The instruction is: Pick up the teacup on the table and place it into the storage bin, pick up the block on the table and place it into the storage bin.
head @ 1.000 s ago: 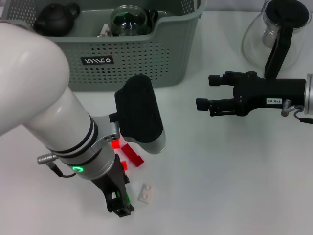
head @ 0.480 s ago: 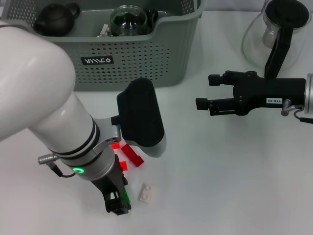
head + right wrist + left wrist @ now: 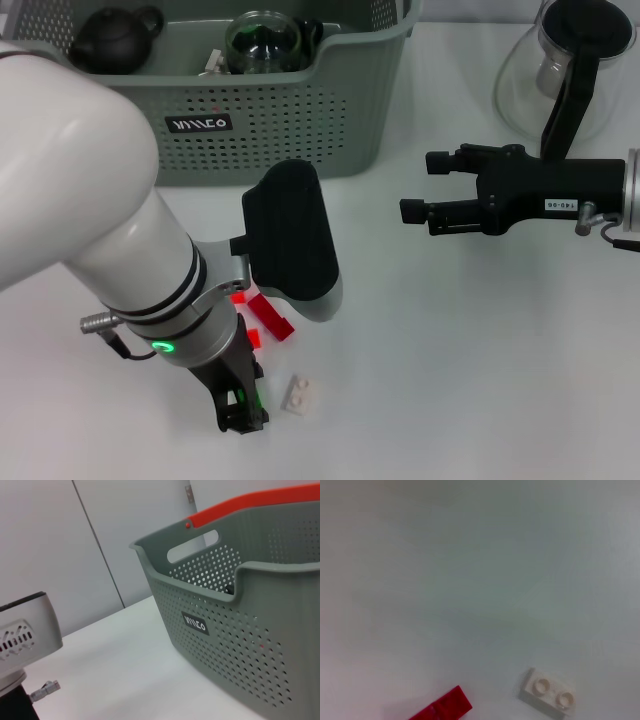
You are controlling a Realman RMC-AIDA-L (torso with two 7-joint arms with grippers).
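Left pincer (image 3: 243, 415) low beside white block (image 3: 298, 395), grip unclear | right pincer (image 3: 422, 187) spread, right of storage bin (image 3: 300, 110)

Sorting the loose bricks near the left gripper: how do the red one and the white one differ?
The red brick is bright red, longer and narrower; the white brick is pale and stubbier, showing two round studs. The red brick lies partly under the left arm's wrist; the white brick lies fully exposed beside the left gripper. Both rest flat on the table.
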